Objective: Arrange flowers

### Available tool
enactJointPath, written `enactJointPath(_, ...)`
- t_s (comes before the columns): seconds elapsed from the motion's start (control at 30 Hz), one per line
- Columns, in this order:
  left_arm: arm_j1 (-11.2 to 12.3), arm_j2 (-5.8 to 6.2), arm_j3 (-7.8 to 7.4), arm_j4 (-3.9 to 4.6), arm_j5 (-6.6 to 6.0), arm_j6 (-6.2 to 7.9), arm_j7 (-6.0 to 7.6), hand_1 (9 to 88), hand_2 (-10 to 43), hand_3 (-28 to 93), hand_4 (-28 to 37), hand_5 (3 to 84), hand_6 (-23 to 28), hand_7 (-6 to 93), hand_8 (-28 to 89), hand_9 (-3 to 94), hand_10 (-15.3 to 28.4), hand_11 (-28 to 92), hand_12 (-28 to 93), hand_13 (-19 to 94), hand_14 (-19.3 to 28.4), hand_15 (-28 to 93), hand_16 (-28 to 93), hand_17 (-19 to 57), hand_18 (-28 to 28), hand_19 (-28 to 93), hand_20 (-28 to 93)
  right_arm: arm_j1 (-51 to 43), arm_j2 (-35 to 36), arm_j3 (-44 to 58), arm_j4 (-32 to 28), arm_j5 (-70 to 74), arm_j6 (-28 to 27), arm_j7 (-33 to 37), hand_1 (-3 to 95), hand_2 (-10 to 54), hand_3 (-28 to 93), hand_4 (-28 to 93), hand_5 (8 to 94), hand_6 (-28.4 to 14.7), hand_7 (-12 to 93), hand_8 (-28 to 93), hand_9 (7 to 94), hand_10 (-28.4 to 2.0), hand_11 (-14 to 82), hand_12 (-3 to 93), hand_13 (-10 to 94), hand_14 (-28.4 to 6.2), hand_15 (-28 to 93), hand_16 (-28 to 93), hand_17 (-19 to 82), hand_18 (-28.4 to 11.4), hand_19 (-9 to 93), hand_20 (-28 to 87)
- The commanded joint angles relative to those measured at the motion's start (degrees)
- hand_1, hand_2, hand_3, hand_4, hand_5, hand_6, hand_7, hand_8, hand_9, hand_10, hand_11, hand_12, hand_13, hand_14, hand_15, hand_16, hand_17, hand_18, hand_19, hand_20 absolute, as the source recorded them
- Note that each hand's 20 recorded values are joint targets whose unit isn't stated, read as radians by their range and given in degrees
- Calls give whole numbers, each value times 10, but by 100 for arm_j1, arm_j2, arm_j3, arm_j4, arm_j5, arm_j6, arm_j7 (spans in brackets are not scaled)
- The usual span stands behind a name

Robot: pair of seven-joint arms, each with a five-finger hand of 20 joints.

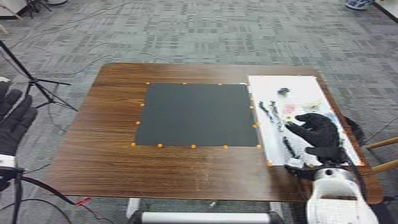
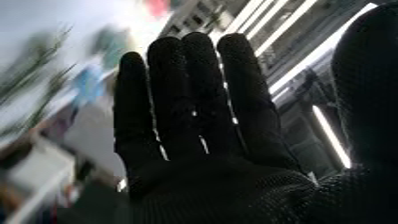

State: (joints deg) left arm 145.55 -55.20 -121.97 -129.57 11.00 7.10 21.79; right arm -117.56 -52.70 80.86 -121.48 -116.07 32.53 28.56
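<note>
Flowers lie on the white sheet, right of the black mat. Your right hand is over that sheet, fingers straight, close together, thumb spread away. Your left hand is left of the table, fingers extended.

No text, label, brand, number or sign can be read in the head view or the right wrist view.
</note>
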Motion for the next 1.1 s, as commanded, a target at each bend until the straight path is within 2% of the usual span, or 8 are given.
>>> enactJointPath(0.03,13,119,170,-45,-240,259,48,312,217,383,-283,361,64,47,-49,324,117,83,145,218,121,124,8,-12,73,85,115,-345,174,282,-391,-3033,-1871,977,334,-95,577,-283,459,-112,322,-118,383,-229,475,348,277,-239,710,285,159,-237,705,314)
enactJointPath(0.1,5,144,173,-46,-222,310,49,306,216,399,-283,363,65,51,-52,326,117,86,144,220,123,133,7,-12,74,88,114,-362,215,242,-385,-3141,-1857,1068,321,-95,597,-283,458,-116,358,-134,376,-238,500,372,279,-246,717,315,162,-241,713,336)
enactJointPath(0.33,46,152,124,-57,-234,312,88,291,215,428,-283,365,66,57,-54,328,118,93,143,223,125,144,2,-12,75,93,114,-456,266,286,-601,-2954,-2740,1238,310,-95,664,-283,479,-115,452,-177,390,-244,549,414,311,-258,740,380,174,-258,735,374)
enactJointPath(0.6,30,163,164,-67,-249,352,132,284,213,451,-283,367,67,62,-56,329,120,98,141,223,125,155,-3,-13,76,97,113,-390,178,181,-669,-2751,-3497,1296,329,-95,646,-283,501,-108,508,-194,418,-239,553,422,337,-257,743,403,184,-264,744,397)
enactJointPath(0.83,96,126,147,-92,-249,345,141,281,212,463,-283,368,68,64,-56,330,120,101,141,224,126,157,-4,-13,76,99,112,-229,109,-107,-436,-2950,-3401,1424,346,-95,652,-283,500,-109,496,-198,420,-239,552,420,342,-258,741,406,187,-266,746,402)
enactJointPath(1.0,82,115,145,-93,-263,404,148,271,211,482,-283,368,68,65,-57,330,120,102,140,224,126,160,-5,-13,76,99,112,-71,71,-289,-229,-3006,-3415,1474,394,-95,666,-283,487,-111,493,-201,417,-238,553,411,343,-255,743,398,191,-265,748,397)
enactJointPath(1.03,61,115,149,-86,-254,410,110,269,211,486,-283,368,68,65,-57,330,120,103,140,224,126,160,-5,-13,76,99,112,-67,60,-320,-180,-3014,-3368,1524,400,-95,671,-283,488,-110,495,-201,420,-237,553,408,347,-254,743,397,193,-265,749,397)
enactJointPath(1.1,114,103,152,-117,-273,425,151,259,211,502,-283,367,68,66,-57,330,120,104,140,224,126,161,-5,-13,76,99,112,-30,38,-344,-80,-2954,-3217,1534,415,-95,677,-283,494,-107,505,-205,431,-231,553,400,357,-249,744,392,200,-264,752,395)
